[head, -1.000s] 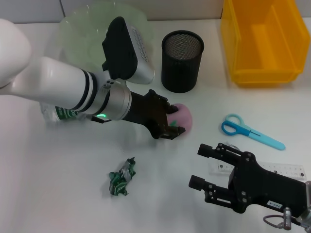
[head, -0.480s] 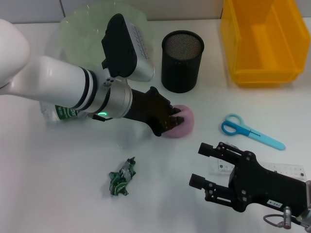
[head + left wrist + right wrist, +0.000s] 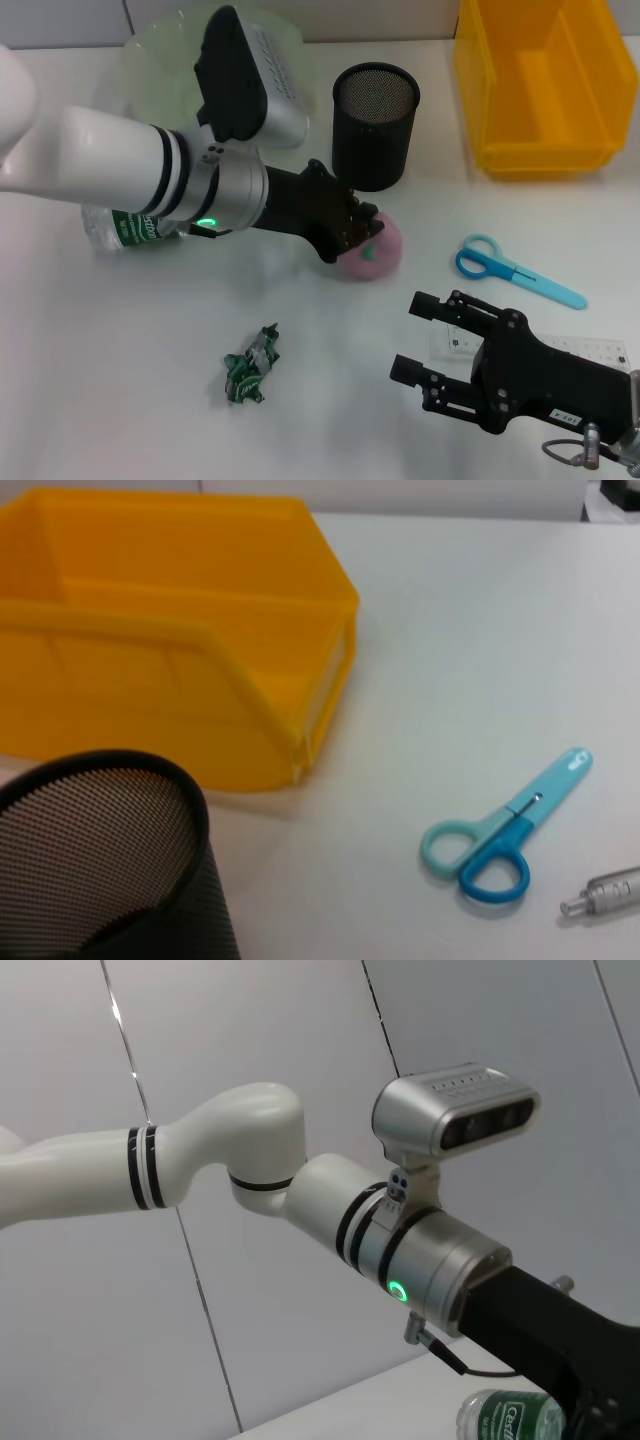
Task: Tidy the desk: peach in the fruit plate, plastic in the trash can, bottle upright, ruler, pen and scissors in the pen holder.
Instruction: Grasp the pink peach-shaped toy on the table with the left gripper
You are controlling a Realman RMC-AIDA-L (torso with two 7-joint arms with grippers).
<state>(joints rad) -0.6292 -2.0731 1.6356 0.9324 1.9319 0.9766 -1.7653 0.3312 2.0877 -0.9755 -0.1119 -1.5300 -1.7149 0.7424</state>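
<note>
Just in front of the pen holder [image 3: 374, 125], the left end effector [image 3: 352, 236] is at the peach [image 3: 375, 251] for the fruit plate [image 3: 150, 60], while the right end effector [image 3: 425, 338] waits spread, nearer the tabletop's [image 3: 120, 380] front edge.

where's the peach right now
In the head view the peach sits mid-desk, by the left tool, just in front of the black mesh pen holder and left of the scissors.

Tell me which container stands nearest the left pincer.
The black mesh pen holder; the left pincer is at the pink peach just before it.
</note>
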